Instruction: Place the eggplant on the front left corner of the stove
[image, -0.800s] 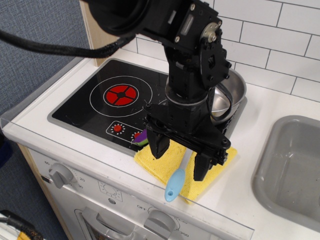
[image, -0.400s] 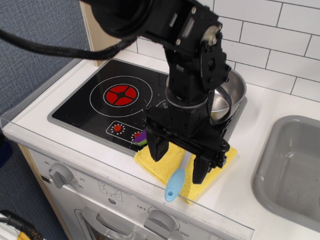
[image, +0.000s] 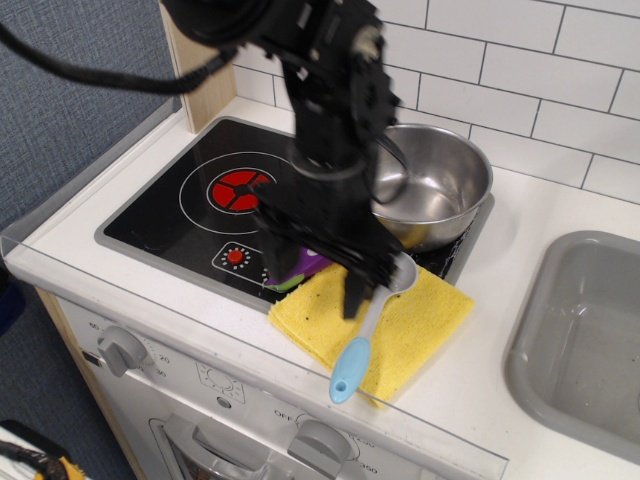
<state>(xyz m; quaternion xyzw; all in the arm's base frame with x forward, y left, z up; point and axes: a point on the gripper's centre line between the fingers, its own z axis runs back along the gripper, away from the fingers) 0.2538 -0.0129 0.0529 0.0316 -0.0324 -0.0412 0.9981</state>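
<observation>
Black and blurred, the end effector (image: 312, 270) hangs low over the front edge of the bench with its two fingers spread apart, one finger on the stove side of the small glossy purple eggplant with a green stem end (image: 300, 268) and the other over the sponge, so the jaws straddle the vegetable but do not appear to have closed on it. Nearest the front edge lies the spoon with a light-blue plastic handle and grey bowl (image: 358, 345), resting on the flat yellow square sponge cloth (image: 415, 325). Just behind, the eggplant sits where the sponge meets the front right part of the flat black glass stove with a grey rim (image: 160, 215), partly hidden by the arm. Farther back stands the shiny round steel pot (image: 440, 185), and toward the right edge of the bench the grey sink basin (image: 590, 330). The step in hand looks like the reach and grasp; next the fingers would need to shut on the eggplant, lift it clear and carry it along to the stove's front left corner, which lies bare. Faint numerals ring the white oven knobs (image: 122, 350) below; "20" seems legible, the rest is too small to read.
</observation>
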